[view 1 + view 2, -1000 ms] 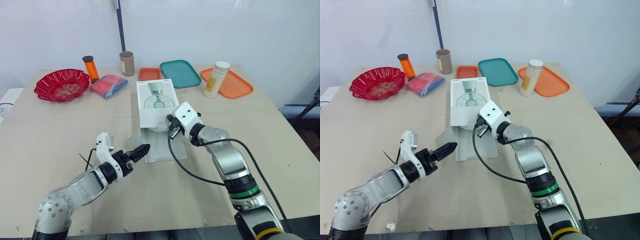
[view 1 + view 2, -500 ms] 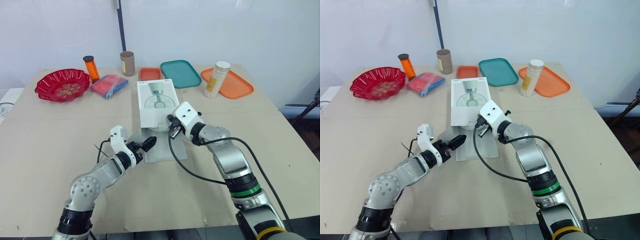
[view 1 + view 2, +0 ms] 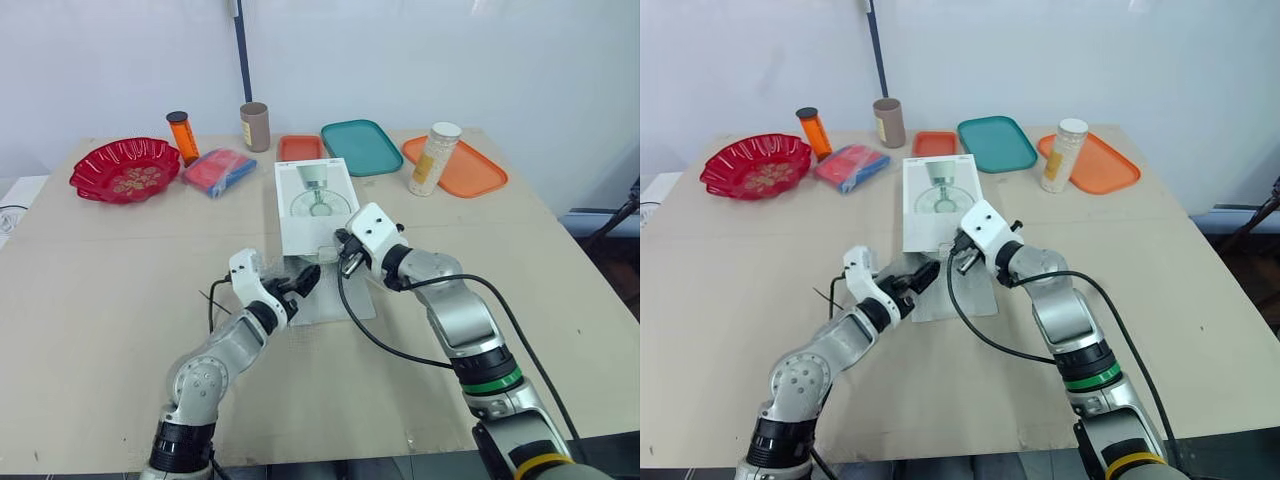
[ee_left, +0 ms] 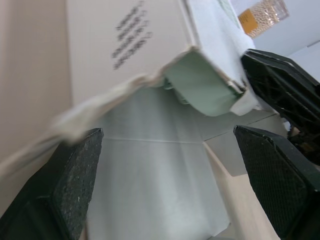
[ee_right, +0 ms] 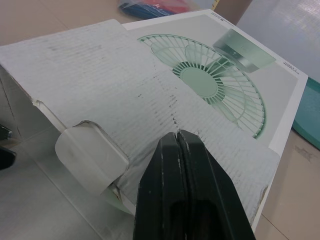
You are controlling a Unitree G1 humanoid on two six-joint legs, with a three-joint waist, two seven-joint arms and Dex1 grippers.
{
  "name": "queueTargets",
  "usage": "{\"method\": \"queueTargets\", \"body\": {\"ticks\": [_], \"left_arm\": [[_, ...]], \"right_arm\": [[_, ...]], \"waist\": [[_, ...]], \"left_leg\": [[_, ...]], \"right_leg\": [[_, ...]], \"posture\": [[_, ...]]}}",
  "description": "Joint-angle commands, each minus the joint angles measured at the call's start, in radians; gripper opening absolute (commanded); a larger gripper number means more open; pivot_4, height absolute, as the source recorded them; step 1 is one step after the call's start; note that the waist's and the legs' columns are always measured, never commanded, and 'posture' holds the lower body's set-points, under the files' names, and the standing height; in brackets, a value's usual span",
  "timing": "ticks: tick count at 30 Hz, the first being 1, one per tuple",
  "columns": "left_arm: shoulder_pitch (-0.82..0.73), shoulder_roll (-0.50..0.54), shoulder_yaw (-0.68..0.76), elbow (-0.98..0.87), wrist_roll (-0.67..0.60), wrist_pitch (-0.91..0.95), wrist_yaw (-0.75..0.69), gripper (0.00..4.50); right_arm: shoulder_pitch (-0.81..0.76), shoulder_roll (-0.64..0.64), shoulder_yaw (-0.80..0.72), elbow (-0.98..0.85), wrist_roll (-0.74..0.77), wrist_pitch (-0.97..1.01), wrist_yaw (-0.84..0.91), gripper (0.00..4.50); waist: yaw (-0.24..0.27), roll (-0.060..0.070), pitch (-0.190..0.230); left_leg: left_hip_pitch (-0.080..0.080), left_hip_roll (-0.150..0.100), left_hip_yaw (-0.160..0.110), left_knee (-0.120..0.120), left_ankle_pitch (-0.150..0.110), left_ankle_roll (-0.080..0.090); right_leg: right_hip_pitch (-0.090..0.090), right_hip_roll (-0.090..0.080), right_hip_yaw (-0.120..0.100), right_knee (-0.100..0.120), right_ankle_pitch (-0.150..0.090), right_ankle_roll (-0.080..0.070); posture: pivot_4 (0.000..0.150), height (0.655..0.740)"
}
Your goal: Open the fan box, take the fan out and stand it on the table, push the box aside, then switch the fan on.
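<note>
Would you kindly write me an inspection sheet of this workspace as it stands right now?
Surface: pale wooden table, with no spills seen.
Job's things: fan box lies flat at the centre, its near end open and its flap spread on the table. A pale green part shows inside.
Clutter: along the far edge stand a red bowl, orange bottle, red and blue packet, brown cup, small orange tray, teal tray, and a jar at the large orange tray.
Grippers: left gripper is open at the box's open end. Right gripper is shut, resting on the box top.
Cables: black cable loops from the right wrist.
Surroundings: white wall.
</note>
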Motion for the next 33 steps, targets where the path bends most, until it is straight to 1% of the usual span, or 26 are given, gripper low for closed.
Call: {"method": "queueTargets", "body": {"ticks": [1,5,8,14,20,28,33], "left_arm": [[-0.015,-0.045,0.004,-0.024,0.001,-0.003,-0.007,4.44],[-0.068,-0.111,0.007,0.034,0.042,-0.016,0.017,4.44],[-0.080,-0.134,0.007,0.048,0.055,-0.021,0.018,4.44],[-0.063,-0.139,0.003,0.042,0.074,-0.007,0.038,4.44],[-0.036,-0.106,-0.013,0.017,0.084,0.042,0.042,4.44],[-0.118,-0.163,0.003,0.120,0.138,-0.008,0.029,4.44],[-0.139,-0.172,0.003,0.166,0.173,-0.031,0.025,4.44]], "right_arm": [[0.012,-0.009,0.020,0.022,-0.006,0.026,0.014,0.00],[0.014,-0.013,0.023,0.014,-0.006,0.033,0.019,0.00],[0.016,-0.017,0.026,0.010,-0.005,0.035,0.024,0.00],[0.015,-0.016,0.031,0.005,-0.006,0.039,0.026,0.00],[0.015,-0.013,0.032,0.001,-0.004,0.043,0.029,0.00],[0.013,-0.014,0.032,-0.001,-0.005,0.046,0.029,0.00],[0.016,-0.016,0.029,-0.008,-0.005,0.052,0.028,0.00]], "waist": [[0.001,0.000,0.000],[0.002,0.000,0.000],[0.000,0.000,0.000],[0.001,0.000,0.000],[0.001,0.000,0.000],[0.002,0.000,0.000],[0.002,0.000,0.000]], "left_leg": [[0.000,0.000,0.000,0.000,0.000,0.000],[0.000,-0.001,0.000,0.000,0.000,0.000],[0.000,0.000,0.000,0.000,0.000,0.000],[0.000,-0.001,0.000,0.000,0.000,0.000],[0.000,-0.001,-0.001,0.000,0.000,0.000],[0.000,-0.001,0.000,0.000,0.000,0.000],[0.000,-0.001,-0.001,0.000,0.001,-0.001]], "right_leg": [[0.000,0.000,0.000,0.000,0.000,0.000],[0.000,0.000,0.000,0.000,0.000,0.000],[0.000,0.000,0.000,0.000,0.000,0.001],[0.000,0.000,0.000,0.000,-0.001,0.001],[0.000,0.000,0.000,0.000,-0.001,0.001],[0.000,0.000,0.000,0.000,-0.001,0.001],[0.000,0.000,0.000,-0.001,-0.001,0.001]], "posture": [[0.150,0.7400],[0.150,0.7400],[0.150,0.7400],[0.150,0.7400],[0.150,0.7400],[0.150,0.7400],[0.150,0.7400]]}}
